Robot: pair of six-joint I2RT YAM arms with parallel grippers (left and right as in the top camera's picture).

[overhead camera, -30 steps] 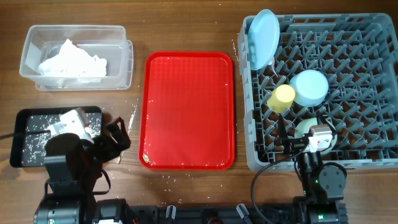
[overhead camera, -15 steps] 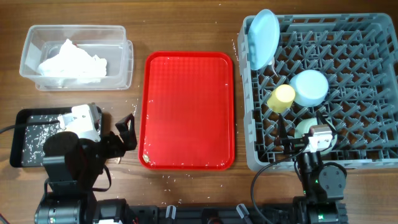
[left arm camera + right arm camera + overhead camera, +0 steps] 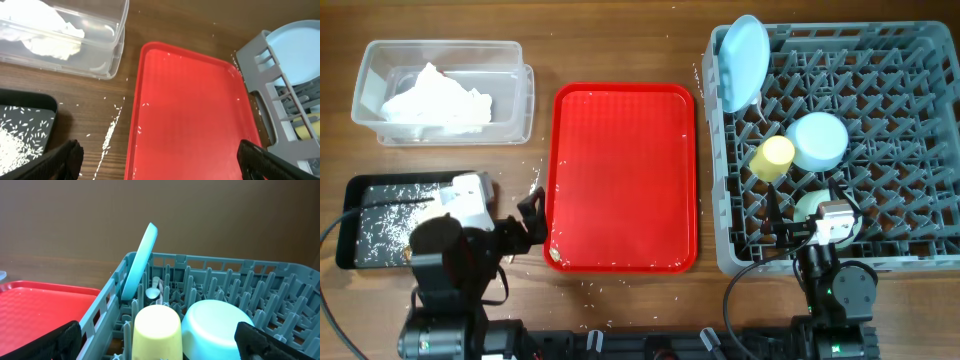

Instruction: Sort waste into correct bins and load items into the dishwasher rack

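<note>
The grey dishwasher rack (image 3: 890,215) at the right holds a light blue plate (image 3: 743,62) on edge, an upturned pale blue bowl (image 3: 818,140) and an upturned yellow cup (image 3: 772,157). A second bowl (image 3: 810,205) is partly hidden under my right arm. A white spoon (image 3: 152,291) stands behind the cup. My right gripper (image 3: 160,347) is open over the rack's front, holding nothing. The clear box (image 3: 440,90) holds white napkins (image 3: 47,42). The black tray (image 3: 380,215) holds rice-like crumbs. My left gripper (image 3: 160,165) is open and empty, at the red tray's left edge.
The red serving tray (image 3: 623,178) lies in the middle with a few crumbs on it. A line of rice crumbs (image 3: 112,132) is scattered on the wooden table between the black tray and the red tray.
My left arm has swung right, from above the black tray to the red tray's left edge. The right arm and the rack's contents have not moved.
</note>
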